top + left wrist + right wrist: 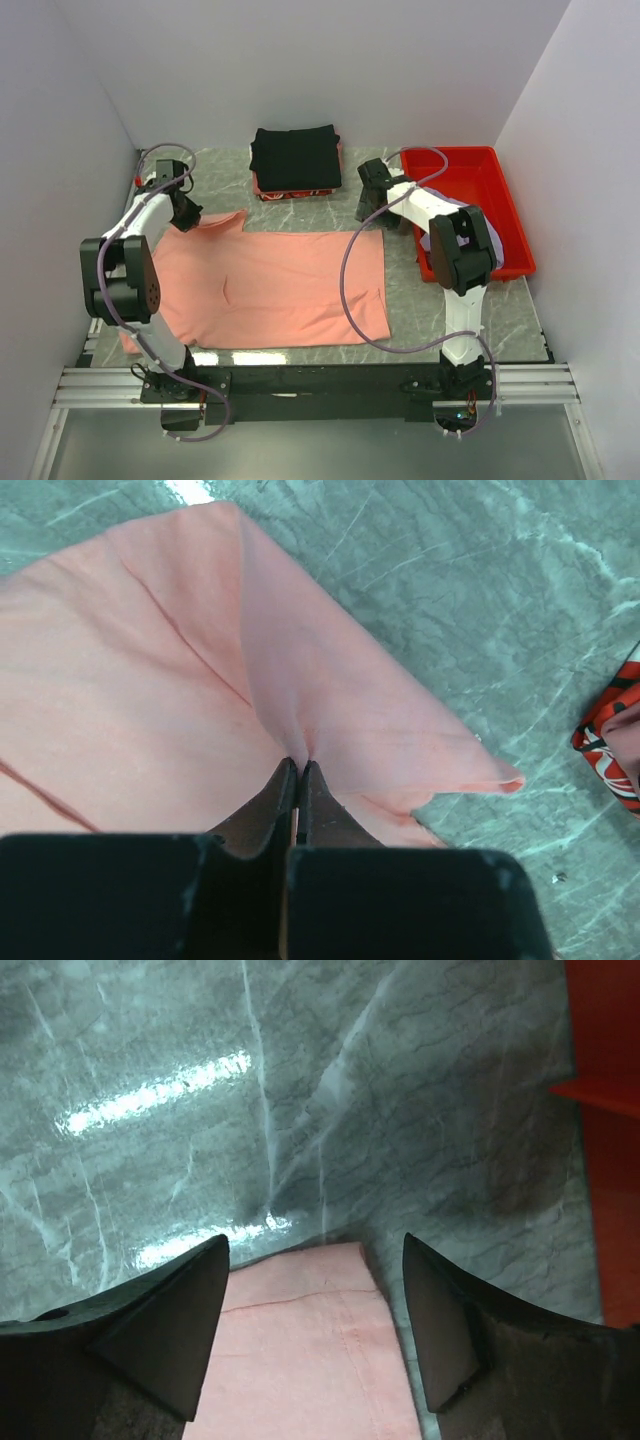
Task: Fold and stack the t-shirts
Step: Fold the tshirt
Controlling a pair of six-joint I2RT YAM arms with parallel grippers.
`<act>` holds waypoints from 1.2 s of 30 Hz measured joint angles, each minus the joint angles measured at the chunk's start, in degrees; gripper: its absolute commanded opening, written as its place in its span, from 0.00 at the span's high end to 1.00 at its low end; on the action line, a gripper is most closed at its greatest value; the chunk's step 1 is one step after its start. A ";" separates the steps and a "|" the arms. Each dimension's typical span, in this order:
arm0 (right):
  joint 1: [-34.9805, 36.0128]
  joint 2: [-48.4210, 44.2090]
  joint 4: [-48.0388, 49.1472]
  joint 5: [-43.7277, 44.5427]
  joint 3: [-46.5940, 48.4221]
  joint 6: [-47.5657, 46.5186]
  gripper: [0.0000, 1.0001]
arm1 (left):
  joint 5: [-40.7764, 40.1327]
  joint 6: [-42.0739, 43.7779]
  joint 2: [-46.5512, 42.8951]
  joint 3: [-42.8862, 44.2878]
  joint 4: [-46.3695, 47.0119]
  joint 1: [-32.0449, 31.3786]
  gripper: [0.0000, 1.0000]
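Top external: salmon-pink t-shirt (pixel 270 285) lies flat on the marble table (pixel 410 310), near-centre, spread left to right. Black t-shirt (pixel 295 158) sits folded at the far edge. Lavender t-shirt (pixel 507 255) is in the red tray (pixel 480 185) on the right. — Jo

Grippers? — Sam

Left gripper (pixel 300 767) is pinched tight on a tuck of the pink cloth at the far-left sleeve. Right gripper (pixel 314 1242) is spread wide, astride the far-right corner, gripping nothing. — Jo

Handling? — Sam

Light, limp, no stiffness, I'd say. It'll sag and drag between two holds, and a thin pinch could slip. Best hold looks like the hemmed corner on the right, both layers, matching the left pinch so the far edge lifts level. — Jo
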 measured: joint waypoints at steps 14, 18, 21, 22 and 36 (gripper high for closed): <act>0.02 1.57 -0.07 0.59 -0.68 1.20 0.46 | 0.52 -0.07 -3.28 -3.23 0.70 0.66 0.99; 0.02 1.57 0.11 -0.46 -1.07 1.53 0.53 | 0.83 -0.13 -4.24 -3.67 0.98 0.74 0.99; 0.00 1.57 0.24 -1.01 -1.25 1.68 0.71 | 0.98 -0.13 -4.76 -3.74 0.96 0.81 0.99; 0.02 1.53 0.50 -1.01 -1.44 1.81 0.78 | 0.98 -0.13 -4.87 -3.74 0.96 0.83 0.99; 0.85 -3.30 2.14 -0.87 -6.21 0.24 1.00 | 1.01 -0.48 -10.95 -7.39 0.85 1.14 0.99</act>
